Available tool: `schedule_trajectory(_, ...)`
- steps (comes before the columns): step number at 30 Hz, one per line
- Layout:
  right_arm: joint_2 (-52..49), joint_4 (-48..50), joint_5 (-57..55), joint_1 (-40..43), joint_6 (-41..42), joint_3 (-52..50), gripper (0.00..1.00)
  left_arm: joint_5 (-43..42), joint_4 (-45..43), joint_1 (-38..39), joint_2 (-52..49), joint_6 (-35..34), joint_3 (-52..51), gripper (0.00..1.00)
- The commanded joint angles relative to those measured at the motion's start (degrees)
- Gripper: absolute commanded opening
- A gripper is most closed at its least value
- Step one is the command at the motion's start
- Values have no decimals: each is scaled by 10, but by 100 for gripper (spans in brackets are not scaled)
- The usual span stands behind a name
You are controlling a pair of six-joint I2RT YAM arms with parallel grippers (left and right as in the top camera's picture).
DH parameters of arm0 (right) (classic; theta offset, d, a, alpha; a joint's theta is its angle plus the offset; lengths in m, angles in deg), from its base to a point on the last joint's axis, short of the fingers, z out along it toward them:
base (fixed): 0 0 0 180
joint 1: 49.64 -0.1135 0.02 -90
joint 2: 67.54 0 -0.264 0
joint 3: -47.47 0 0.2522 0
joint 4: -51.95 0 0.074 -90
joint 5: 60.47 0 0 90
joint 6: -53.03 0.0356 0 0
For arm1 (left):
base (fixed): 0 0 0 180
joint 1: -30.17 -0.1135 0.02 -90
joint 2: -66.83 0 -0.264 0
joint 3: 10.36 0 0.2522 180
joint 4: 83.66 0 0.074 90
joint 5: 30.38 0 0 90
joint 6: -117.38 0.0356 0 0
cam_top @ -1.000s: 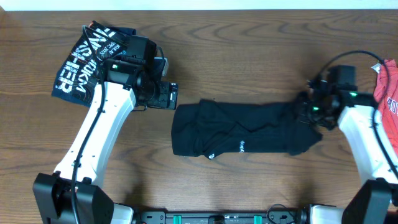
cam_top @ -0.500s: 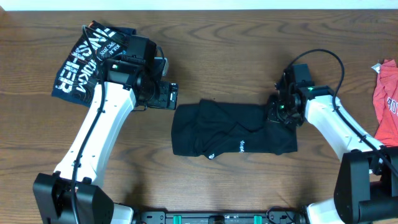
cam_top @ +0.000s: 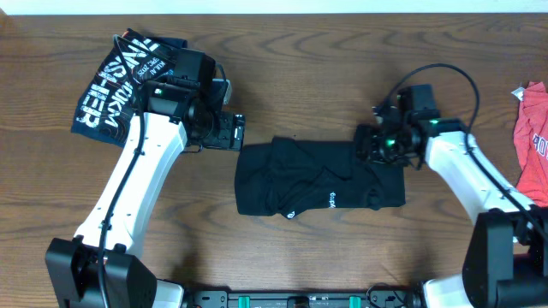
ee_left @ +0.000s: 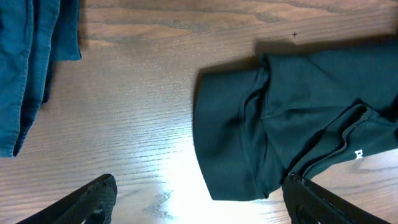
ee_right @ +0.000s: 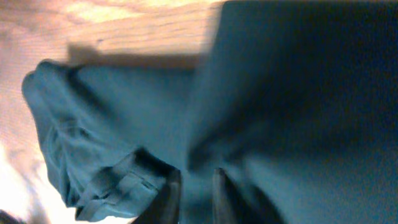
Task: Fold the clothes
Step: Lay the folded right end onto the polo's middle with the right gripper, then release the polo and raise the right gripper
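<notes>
The black T-shirt point(cam_top: 317, 178) lies bunched in the middle of the table, with its small white logo and text near the front edge. My right gripper point(cam_top: 370, 145) is shut on the shirt's right end and holds it over the shirt's upper right part. In the right wrist view the fingers point(ee_right: 193, 194) pinch dark cloth point(ee_right: 286, 93). My left gripper point(cam_top: 235, 132) is open and empty just above the shirt's upper left corner. In the left wrist view its fingers point(ee_left: 199, 202) spread wide with the shirt's left end showing between them.
A navy printed garment point(cam_top: 107, 90) lies folded at the back left, partly under the left arm; its edge also shows in the left wrist view point(ee_left: 31, 68). A red garment point(cam_top: 533, 137) lies at the right edge. Bare wood surrounds the black shirt.
My right gripper has moved left with the shirt's right end, drawing it over the body, so the shirt is now shorter. The left arm has not moved.
</notes>
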Motion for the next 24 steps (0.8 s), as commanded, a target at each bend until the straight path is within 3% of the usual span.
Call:
schedule_trajectory(1,19,-13,-14,42,-17,3,3,7,-3,-2,-2,6,0,87)
schedule_trajectory(5,12,-43,-13,37,-17,-6,2,7,-12,-2,-2,6,0,87)
schedule_trajectory(9,10,-34,-14,-26,-11,-43,1,7,-16,-2,-2,6,0,87)
schedule_trajectory(16,10,-35,-120,-133,125,-115,1,7,-10,-2,-2,6,0,87)
schedule_trajectory(20,22,-52,-137,-123,105,-97,1,7,-6,-2,-2,6,0,87)
schedule_trajectory(24,78,-55,-108,-96,24,-48,1,7,1,-2,-2,6,0,87)
